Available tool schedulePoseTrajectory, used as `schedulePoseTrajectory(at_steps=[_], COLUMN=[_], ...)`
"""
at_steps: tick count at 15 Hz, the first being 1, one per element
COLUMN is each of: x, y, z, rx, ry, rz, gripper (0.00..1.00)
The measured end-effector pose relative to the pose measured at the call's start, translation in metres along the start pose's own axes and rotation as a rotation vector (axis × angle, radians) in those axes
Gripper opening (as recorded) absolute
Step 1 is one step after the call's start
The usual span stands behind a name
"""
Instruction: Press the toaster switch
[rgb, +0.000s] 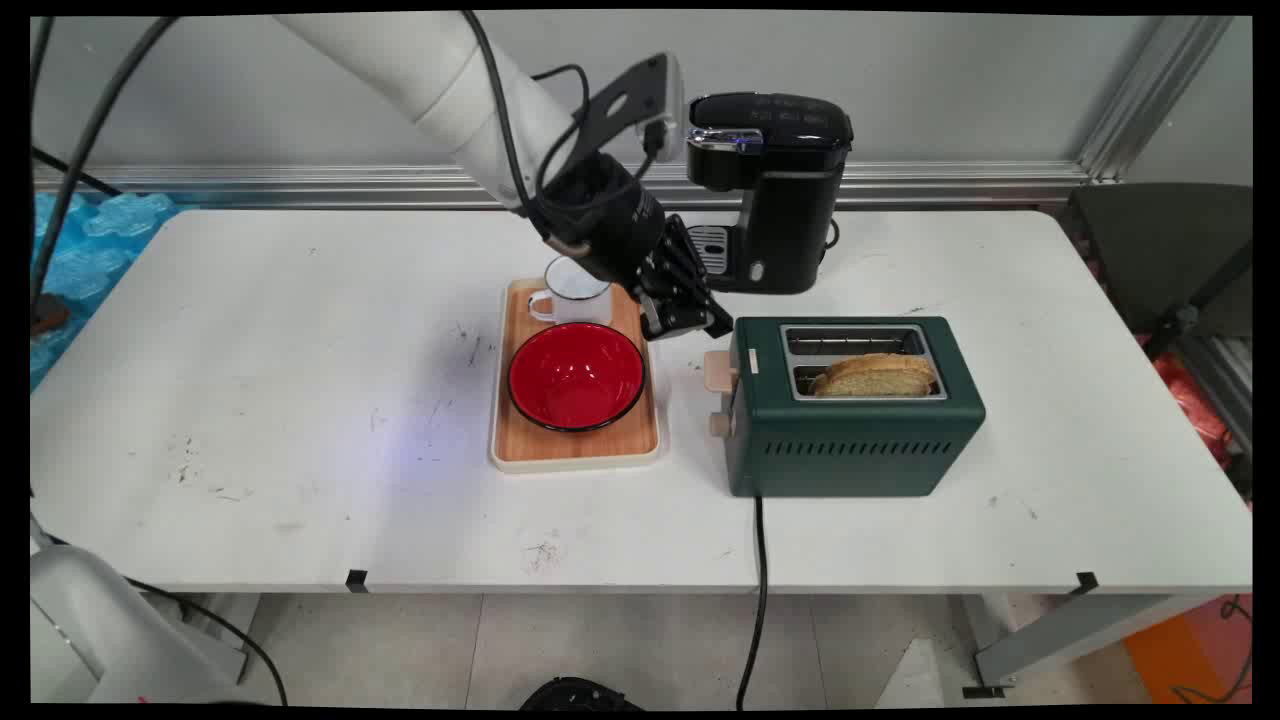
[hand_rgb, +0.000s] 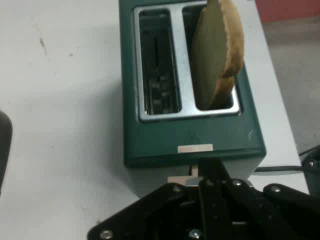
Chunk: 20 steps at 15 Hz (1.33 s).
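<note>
The claw hovers low at the left end of the green toaster, right above its beige lever, and in the hand view its black fingers look pressed together, clenched on nothing, tip just over the lever. One slice of bread stands in the toaster's near slot, poking up above the rim; the far slot shows only its wire guides. Just left of the claw sits a wooden tray carrying a red bowl and a white mug. Behind stands a black coffee machine on the white surface.
</note>
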Motion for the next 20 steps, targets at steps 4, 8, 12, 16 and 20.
schedulePoseTrajectory(at_steps=[4, 8, 12, 16, 20], x=[-0.004, -0.008, -0.012, -0.019, -0.025], y=[0.001, 0.003, 0.003, 0.001, 0.001], z=[0.015, 0.028, 0.039, 0.051, 0.061], rx=[-0.011, -0.017, -0.017, -0.012, -0.012], ry=[-0.017, -0.025, -0.033, -0.046, -0.056], rz=[0.003, -0.001, -0.008, -0.021, -0.032], gripper=[0.00, 0.00, 0.00, 0.00, 0.00])
